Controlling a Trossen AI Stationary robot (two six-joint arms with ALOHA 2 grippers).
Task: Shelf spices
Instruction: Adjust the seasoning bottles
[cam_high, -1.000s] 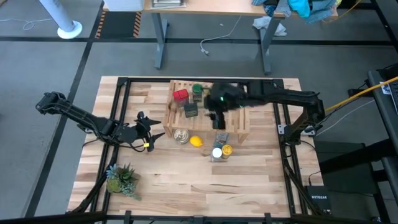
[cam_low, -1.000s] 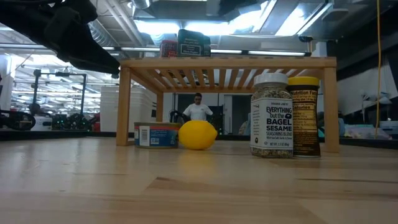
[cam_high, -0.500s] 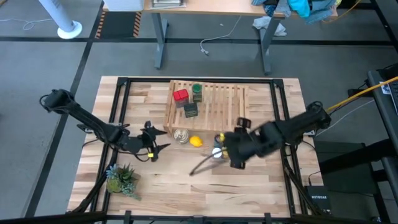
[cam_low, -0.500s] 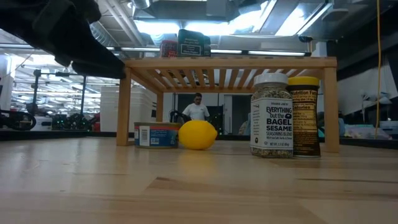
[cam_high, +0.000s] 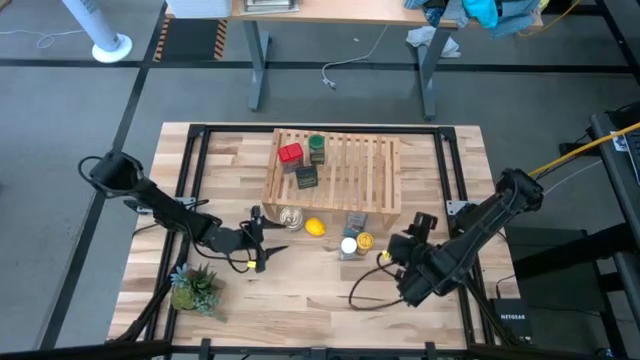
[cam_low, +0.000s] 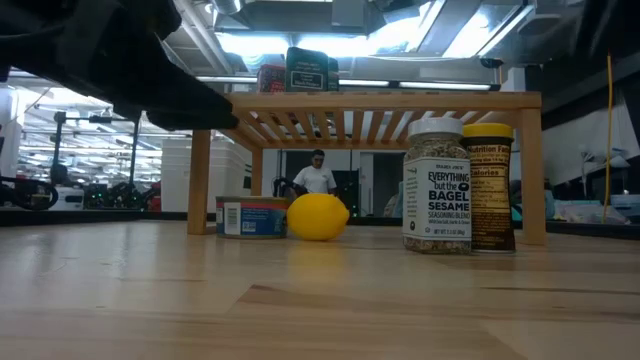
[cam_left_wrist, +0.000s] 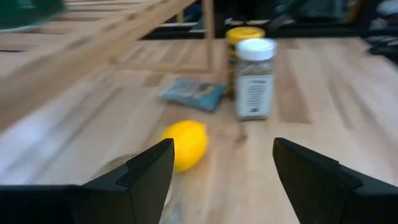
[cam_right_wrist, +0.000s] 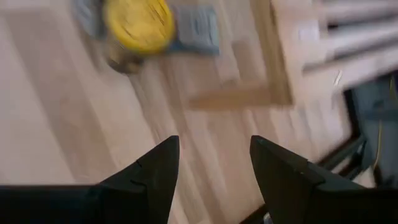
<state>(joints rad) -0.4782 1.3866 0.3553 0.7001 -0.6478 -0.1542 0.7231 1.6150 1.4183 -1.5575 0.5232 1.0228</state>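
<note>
Jars first: the white-lidded jar (cam_high: 348, 245) and yellow-lidded jar (cam_high: 365, 241) stand upright, touching, on the bench (cam_high: 300, 300) just before the shelf (cam_high: 350, 170). Rigid, light and probably slick, they want a hold around the body below the lid. The right end effector (cam_high: 392, 256) hovers near them, fingers spread and empty; the left end effector (cam_high: 262, 240), also spread, holds nothing.

"everything but the bagel" jar (cam_low: 436, 186)

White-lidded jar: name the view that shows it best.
Low view: the white-lidded jar stands side-on, label readable. The high view shows only its lid; the left wrist view shows it blurred; the right wrist view doesn't show it clearly.
</note>
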